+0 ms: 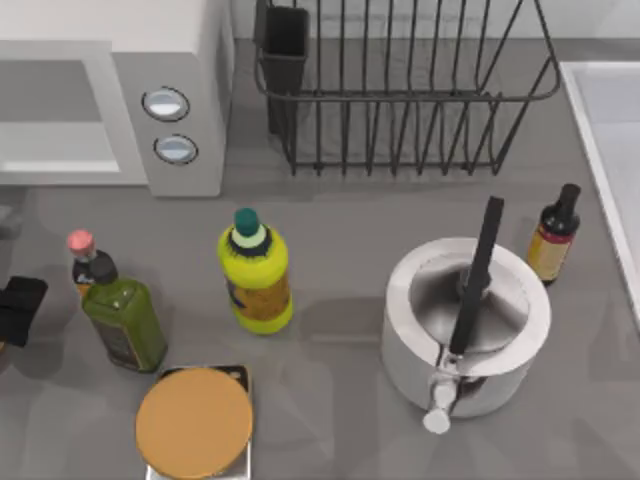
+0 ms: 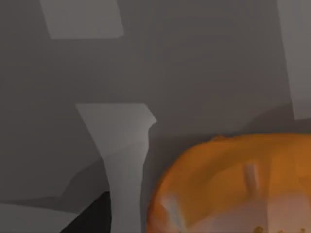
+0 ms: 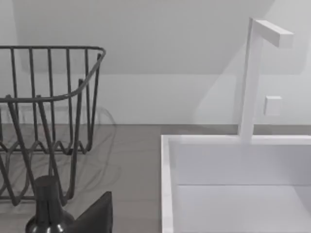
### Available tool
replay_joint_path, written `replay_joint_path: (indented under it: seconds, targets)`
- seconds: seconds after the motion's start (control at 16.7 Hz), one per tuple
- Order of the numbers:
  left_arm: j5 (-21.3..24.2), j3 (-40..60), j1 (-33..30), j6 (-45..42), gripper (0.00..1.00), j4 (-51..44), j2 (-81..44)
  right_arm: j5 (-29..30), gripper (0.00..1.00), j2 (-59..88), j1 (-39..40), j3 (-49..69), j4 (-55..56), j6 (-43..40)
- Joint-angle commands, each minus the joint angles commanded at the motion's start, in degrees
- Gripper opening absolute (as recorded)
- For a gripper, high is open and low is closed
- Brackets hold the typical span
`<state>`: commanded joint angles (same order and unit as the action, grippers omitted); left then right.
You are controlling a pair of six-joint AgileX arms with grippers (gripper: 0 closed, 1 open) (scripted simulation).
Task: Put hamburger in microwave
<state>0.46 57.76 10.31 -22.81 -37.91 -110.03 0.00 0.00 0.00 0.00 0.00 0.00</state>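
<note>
Left gripper (image 1: 15, 310) at the top view's left edge, finger state unclear, has the hamburger (image 2: 233, 184) close under its wrist camera, so likely grasp or carry step; next is moving it to the microwave (image 1: 110, 90), upper left.

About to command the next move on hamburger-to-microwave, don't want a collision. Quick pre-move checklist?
1. Hamburger close to left gripper, at the table's left edge: ok.
2. Hamburger off the table: cannot tell.
3. Microwave door open: cannot tell.
4. Green bottle right beside the left gripper, a risk on any sideways swing: not ok.
5. Right gripper away by wire rack and sink: ok.
</note>
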Motion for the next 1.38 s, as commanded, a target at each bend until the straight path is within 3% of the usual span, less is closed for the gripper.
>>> replay_joint_path:
  seconds: [0.18,0.96,1.38]
  targets:
    - [0.0,-0.01,0.0,0.0,1.0,0.02,-0.02,0.0,1.0,0.0,0.0,0.0,0.0,0.0]
    - [0.0,-0.01,0.0,0.0,0.02,0.02,-0.02,0.0,1.0,0.0,0.0,0.0,0.0,0.0]
    - [0.0,-0.01,0.0,0.0,0.0,0.02,-0.02,0.0,1.0,0.0,0.0,0.0,0.0,0.0]
